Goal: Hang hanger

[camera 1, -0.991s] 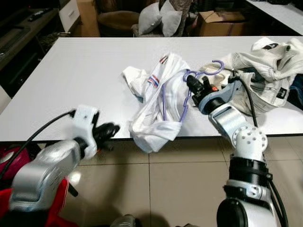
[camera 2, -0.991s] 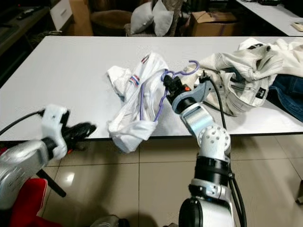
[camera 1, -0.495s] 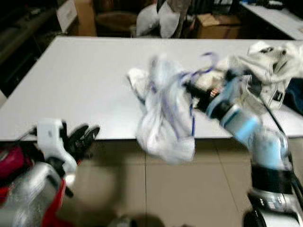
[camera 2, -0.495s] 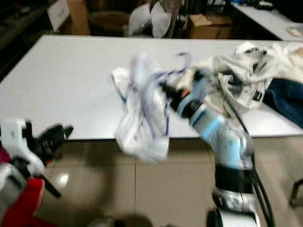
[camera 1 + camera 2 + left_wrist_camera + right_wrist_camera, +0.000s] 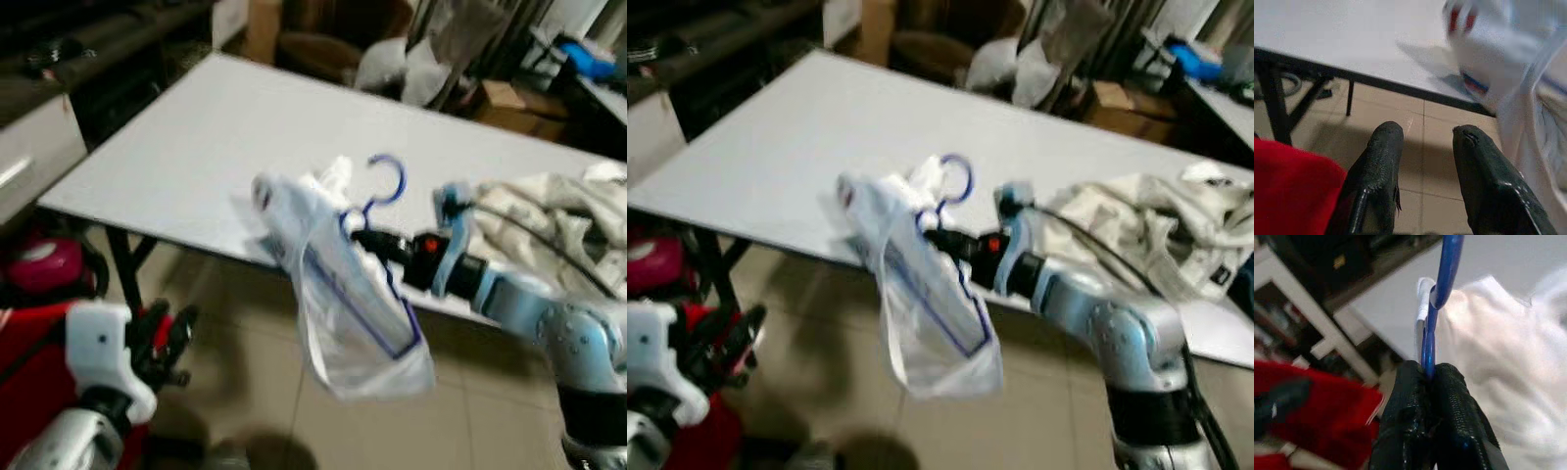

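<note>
White table (image 5: pixel 245 127) on beige tiled floor (image 5: pixel 245 362); cardboard box (image 5: pixel 505 95) and cushions (image 5: pixel 407 73) behind

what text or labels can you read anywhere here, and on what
No text can be read in these pictures.
White garment on the blue hanger, held by the right gripper: a red and blue mark near the top, too blurred to read.
Pale jacket on the white table: a small dark tag at its far edge, too small and blurred to read.
Cardboard box behind the table: no print can be made out.
</note>
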`<state>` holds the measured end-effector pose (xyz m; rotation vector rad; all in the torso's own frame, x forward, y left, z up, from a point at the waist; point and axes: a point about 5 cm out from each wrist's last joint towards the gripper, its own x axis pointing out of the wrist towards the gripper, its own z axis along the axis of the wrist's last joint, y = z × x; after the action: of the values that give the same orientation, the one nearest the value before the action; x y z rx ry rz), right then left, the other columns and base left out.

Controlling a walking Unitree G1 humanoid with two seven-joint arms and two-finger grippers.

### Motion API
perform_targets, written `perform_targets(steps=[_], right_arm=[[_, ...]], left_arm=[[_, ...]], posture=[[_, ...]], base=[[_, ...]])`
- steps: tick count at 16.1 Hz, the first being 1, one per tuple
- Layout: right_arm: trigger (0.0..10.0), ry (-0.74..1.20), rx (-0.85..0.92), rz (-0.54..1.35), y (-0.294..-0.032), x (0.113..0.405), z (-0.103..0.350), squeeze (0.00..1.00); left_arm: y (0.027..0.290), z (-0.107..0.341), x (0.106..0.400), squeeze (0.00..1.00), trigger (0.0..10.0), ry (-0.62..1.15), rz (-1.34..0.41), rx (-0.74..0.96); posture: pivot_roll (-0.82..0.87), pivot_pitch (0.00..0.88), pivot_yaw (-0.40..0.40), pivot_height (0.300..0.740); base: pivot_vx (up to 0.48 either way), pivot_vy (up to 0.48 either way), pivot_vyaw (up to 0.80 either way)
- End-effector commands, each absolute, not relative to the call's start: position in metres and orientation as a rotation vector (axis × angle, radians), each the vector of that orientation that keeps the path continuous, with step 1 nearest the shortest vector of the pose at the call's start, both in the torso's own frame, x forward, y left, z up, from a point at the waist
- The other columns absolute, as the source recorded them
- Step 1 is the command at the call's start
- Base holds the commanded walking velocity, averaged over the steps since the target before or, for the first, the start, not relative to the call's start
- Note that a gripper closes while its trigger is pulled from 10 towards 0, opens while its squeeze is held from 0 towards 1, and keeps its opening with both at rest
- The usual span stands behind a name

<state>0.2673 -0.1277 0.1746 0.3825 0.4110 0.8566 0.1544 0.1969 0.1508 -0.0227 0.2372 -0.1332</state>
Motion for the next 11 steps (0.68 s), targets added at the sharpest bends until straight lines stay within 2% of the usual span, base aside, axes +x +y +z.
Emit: perform_targets(steps=[1,4,6,11], right_arm=[[10.0,0.401,0.344,0.874,-0.132,0.264,0.18,0.0],[10.0,0.413,0.31,0.858,-0.133,0.26,0.173,0.0],[10.0,0.401,0.286,0.808,-0.136,0.257,0.17,0.0],[10.0,0.366,0.252,0.706,-0.144,0.252,0.167,0.0]], left_arm=[[0.195,0.152,0.149,0.0,10.0,0.246,-0.137,0.0],[0.194,0.152,0.147,0.0,10.0,0.252,-0.144,0.023],[0.188,0.151,0.159,0.0,10.0,0.238,-0.181,0.014],[0.181,0.148,0.174,0.0,10.0,0.239,-0.252,0.035]], posture=[[0.15,0.071,-0.167,0.74],[0.14,0.066,-0.145,0.74],[0.1,0.047,-0.094,0.74],[0.07,0.05,-0.04,0.74]], base=[[0.0,0.0,0.8],[0.0,0.0,0.8],[0.0,-0.313,0.8],[0.0,-0.372,0.8]])
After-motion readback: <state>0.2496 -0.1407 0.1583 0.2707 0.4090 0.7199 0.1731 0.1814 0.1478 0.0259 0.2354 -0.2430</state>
